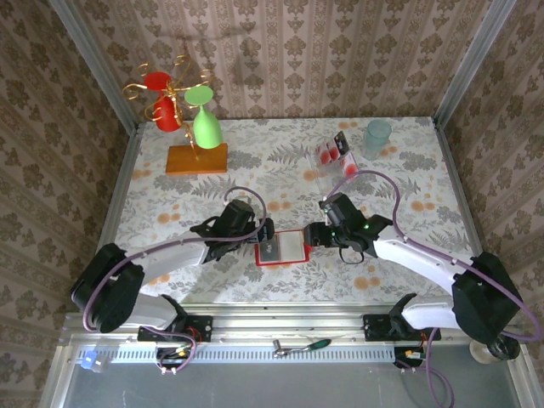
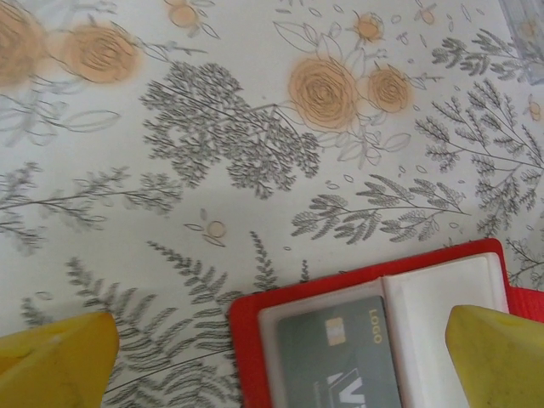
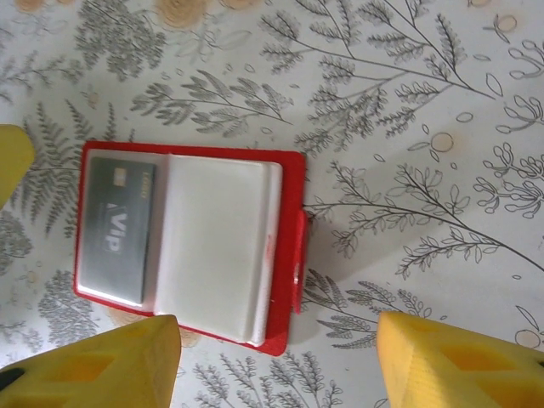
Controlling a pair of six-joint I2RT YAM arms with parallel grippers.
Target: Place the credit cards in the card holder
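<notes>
The card holder [image 1: 283,263] lies open and flat on the table between my two grippers, red with pale inner pockets. A grey card [image 1: 270,249] marked VIP sits in its left pocket [image 2: 340,357] [image 3: 115,229]. My left gripper [image 1: 263,229] hovers open over the holder's left part [image 2: 246,340], its yellow fingertips [image 2: 55,361] wide apart and touching nothing. At the holder's right edge [image 3: 291,212] my right gripper [image 1: 313,235] is open too, with nothing between its fingers [image 3: 455,365]. Pale credit cards [image 1: 330,152] with red marks stand in a clear rack at the back.
A teal cup [image 1: 377,136] stands at the back right beside the rack. An orange block [image 1: 196,159] at the back left carries a gold stand with red and green cups. The floral tablecloth [image 1: 408,221] is bounded by patterned walls.
</notes>
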